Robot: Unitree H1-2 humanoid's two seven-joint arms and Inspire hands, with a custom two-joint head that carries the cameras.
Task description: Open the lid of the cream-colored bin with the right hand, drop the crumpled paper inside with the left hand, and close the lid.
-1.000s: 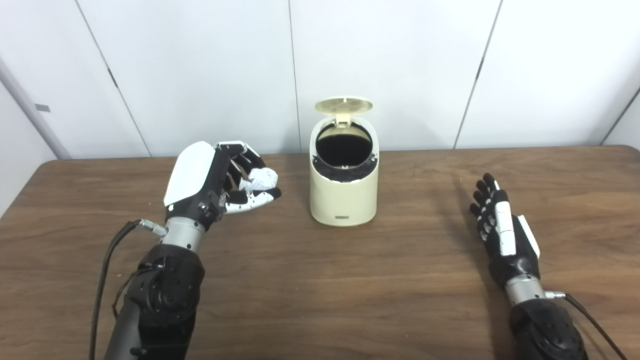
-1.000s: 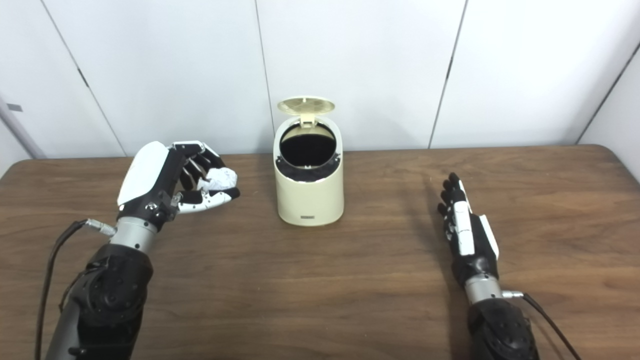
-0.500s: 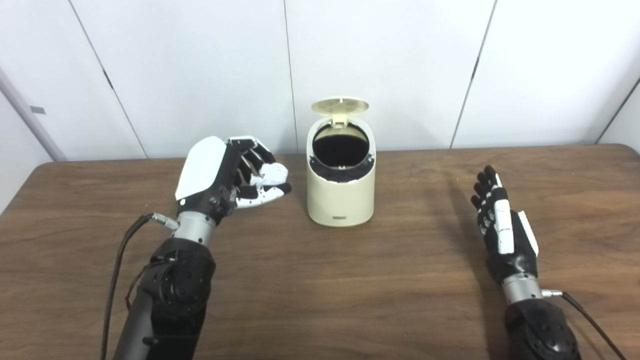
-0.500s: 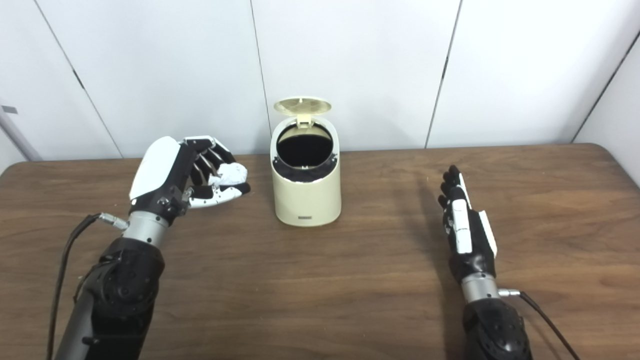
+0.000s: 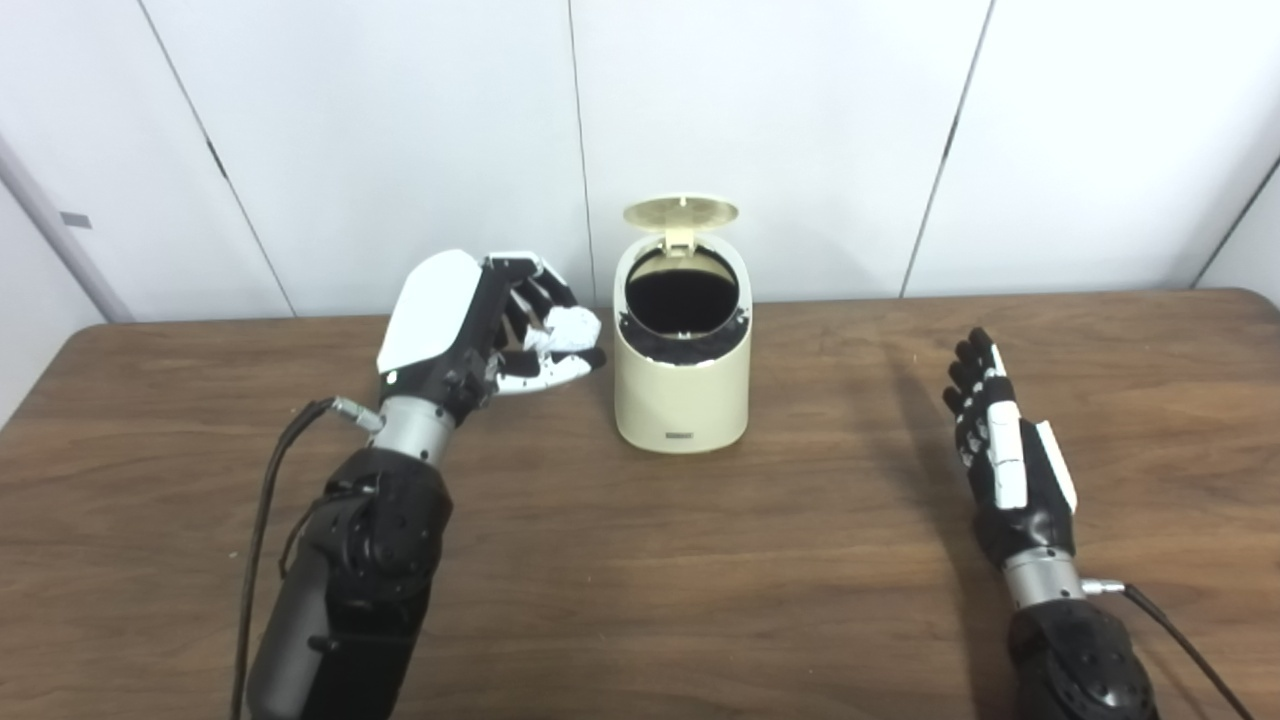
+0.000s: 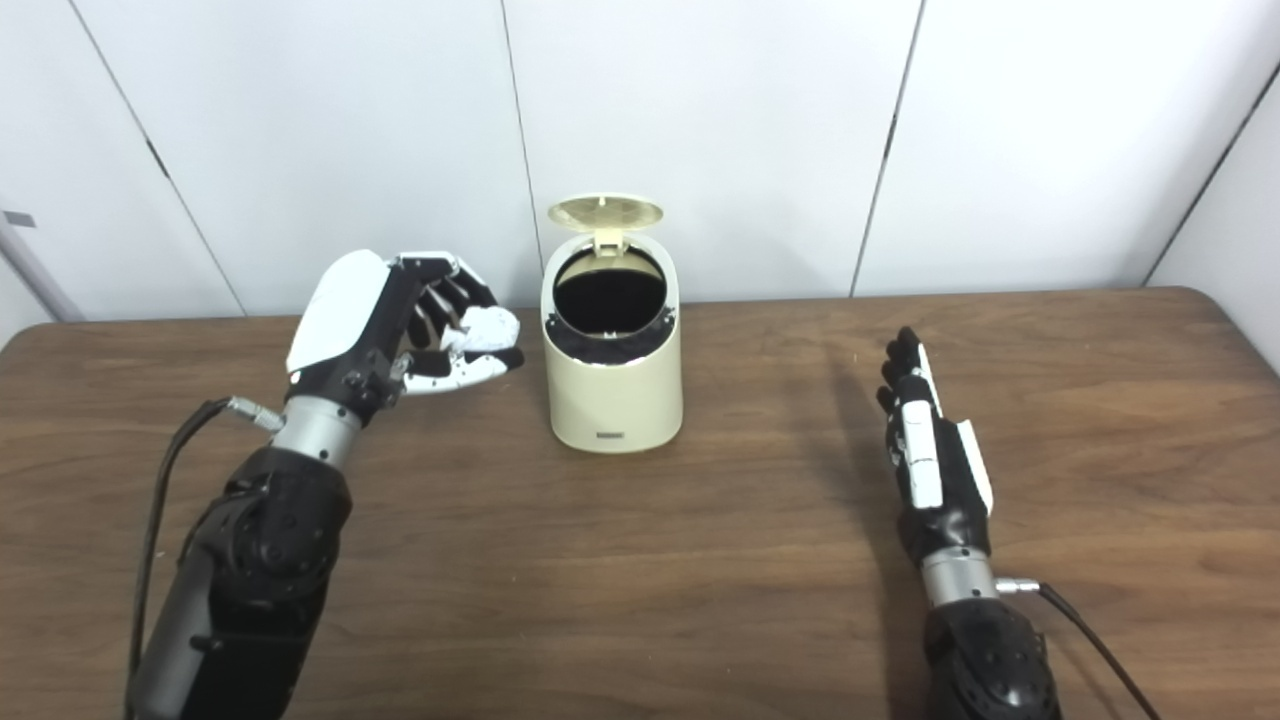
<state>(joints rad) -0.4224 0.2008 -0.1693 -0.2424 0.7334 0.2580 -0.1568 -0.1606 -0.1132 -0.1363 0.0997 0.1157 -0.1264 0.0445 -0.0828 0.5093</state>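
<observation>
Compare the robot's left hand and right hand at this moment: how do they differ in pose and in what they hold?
The left hand is shut on the crumpled paper; the right hand holds nothing, its fingers straight. The left hand is raised beside the open cream-colored bin, close to its rim; the right hand lies low over the table, well apart from the bin. Both are black and white.

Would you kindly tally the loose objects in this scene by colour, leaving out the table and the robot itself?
Cream: 1, the bin with its lid standing open.
White: 1, the crumpled paper held in the left robot hand.
Total: 2.
</observation>
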